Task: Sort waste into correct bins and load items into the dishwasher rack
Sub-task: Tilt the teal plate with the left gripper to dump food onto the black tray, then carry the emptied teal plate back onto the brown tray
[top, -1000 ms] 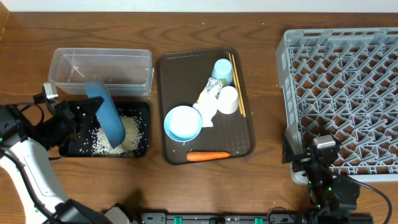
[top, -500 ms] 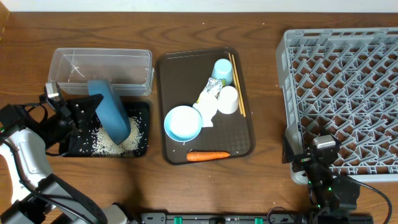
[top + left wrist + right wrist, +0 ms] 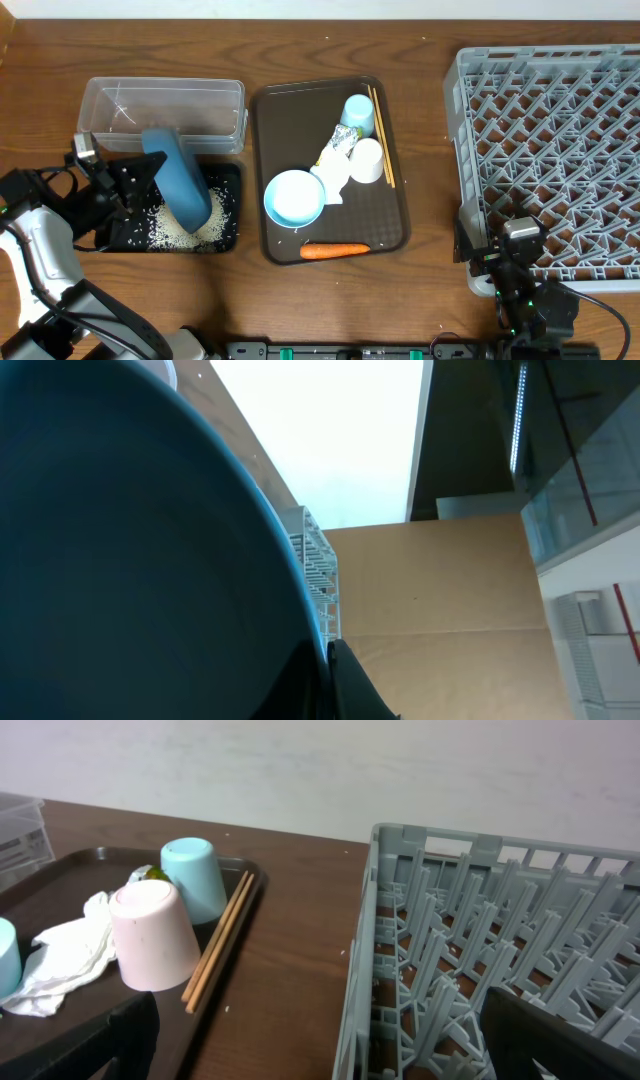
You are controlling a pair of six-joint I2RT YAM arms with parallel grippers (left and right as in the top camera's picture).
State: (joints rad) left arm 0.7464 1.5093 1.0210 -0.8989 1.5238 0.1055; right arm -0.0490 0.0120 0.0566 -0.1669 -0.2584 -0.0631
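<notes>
My left gripper (image 3: 152,182) is shut on the rim of the large dark blue bowl (image 3: 177,178), which stands tipped on edge over the black tray (image 3: 230,232) with white rice (image 3: 205,218) heaped beneath it. That bowl (image 3: 130,560) fills the left wrist view, its rim pinched in the gripper (image 3: 328,680). The clear tub (image 3: 240,115) lies just behind. My right gripper (image 3: 492,240) is open astride the dishwasher rack's (image 3: 560,150) front-left wall and holds nothing. The rack (image 3: 480,920) and the open gripper (image 3: 320,1050) show in the right wrist view.
A brown serving tray (image 3: 290,120) holds a small pale blue bowl (image 3: 294,197), a light blue cup (image 3: 358,112), a white cup (image 3: 367,160), chopsticks (image 3: 383,135), napkins (image 3: 333,178), a wrapper (image 3: 342,142) and a carrot (image 3: 334,250).
The dark blue bowl shifted slightly back and right over the black tray, and the left arm drew leftward. In the last half second nothing moved. The right arm is still.
</notes>
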